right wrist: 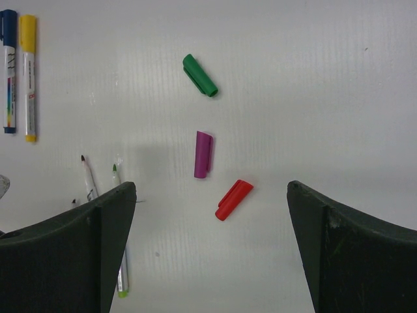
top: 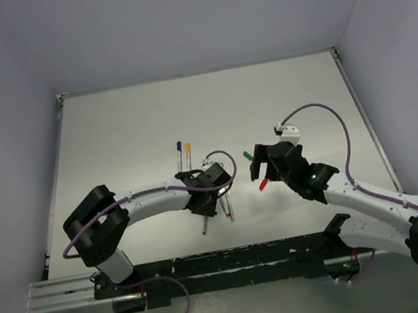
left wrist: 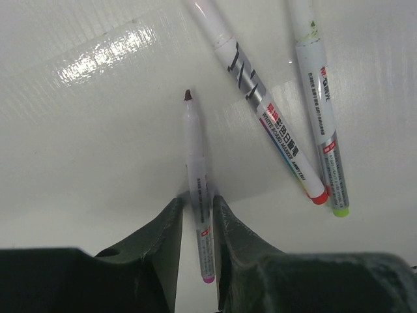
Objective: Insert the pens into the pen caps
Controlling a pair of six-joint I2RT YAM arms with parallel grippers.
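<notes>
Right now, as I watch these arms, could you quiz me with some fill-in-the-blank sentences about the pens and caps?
Under the open right jaws lie three loose caps: green, purple and ____.
Two pens already wear caps, one blue, the other ____.
Beside the pen between the left jaws lie ____ other pens, red-ended and green-ended.
Missing words: red; yellow; two.
</notes>
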